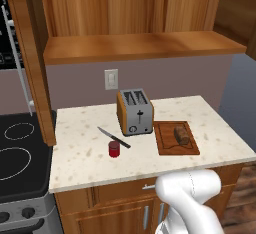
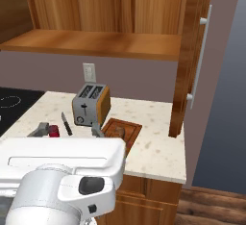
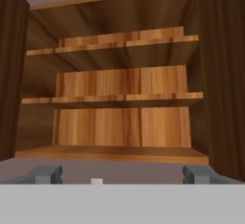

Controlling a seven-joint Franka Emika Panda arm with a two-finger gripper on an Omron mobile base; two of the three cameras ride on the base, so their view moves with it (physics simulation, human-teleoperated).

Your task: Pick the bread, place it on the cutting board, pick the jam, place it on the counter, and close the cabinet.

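Facing the open cabinet (image 3: pixel 124 98) with my fingers (image 3: pixel 45 174) spread wide and holding nothing, jam (image 1: pixel 114 149) on the counter (image 1: pixel 80 153) at seven o'clock of the toaster (image 1: pixel 135 112), knife (image 1: pixel 113 137) between them, bread (image 1: pixel 182 135) on the cutting board (image 1: pixel 167 145) at four o'clock.

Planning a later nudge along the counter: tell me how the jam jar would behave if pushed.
The jam stands upright on the counter, short and squat, so it would probably slide rather than tip. If knocked over, its round body would likely roll. The knife lies close behind and might get bumped.
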